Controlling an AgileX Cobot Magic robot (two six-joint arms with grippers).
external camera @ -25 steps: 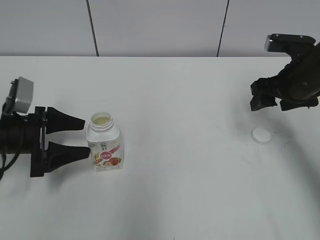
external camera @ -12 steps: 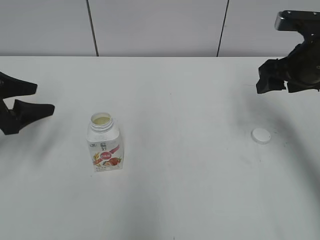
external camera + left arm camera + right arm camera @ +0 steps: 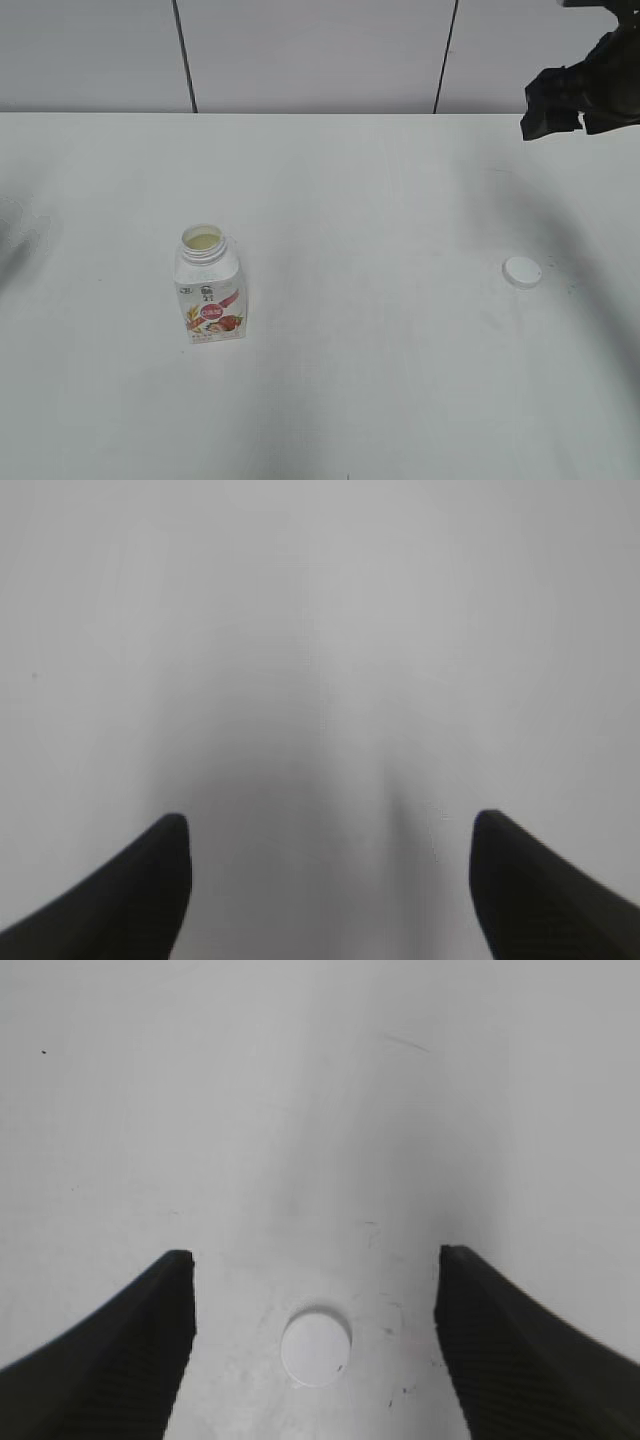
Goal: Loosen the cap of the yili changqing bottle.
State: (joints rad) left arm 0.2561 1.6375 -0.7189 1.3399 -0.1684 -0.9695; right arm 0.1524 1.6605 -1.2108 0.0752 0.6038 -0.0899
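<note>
On the left, the left tool (image 3: 325,880), which flanked the bottle (image 3: 210,285) a second earlier, is now withdrawn out of the exterior view; in its wrist view its jaws are spread wide over the bare surface (image 3: 380,180), with nothing held. The bottle is left upright, left of centre, its mouth uncovered and pale liquid visible inside. Well apart to the right, the cap (image 3: 522,271) is seen lying flat on the surface. The right tool (image 3: 315,1345) is raised toward the upper right corner, released and empty, with the cap below it. The task is judged complete. No obstruction is seen.
</note>
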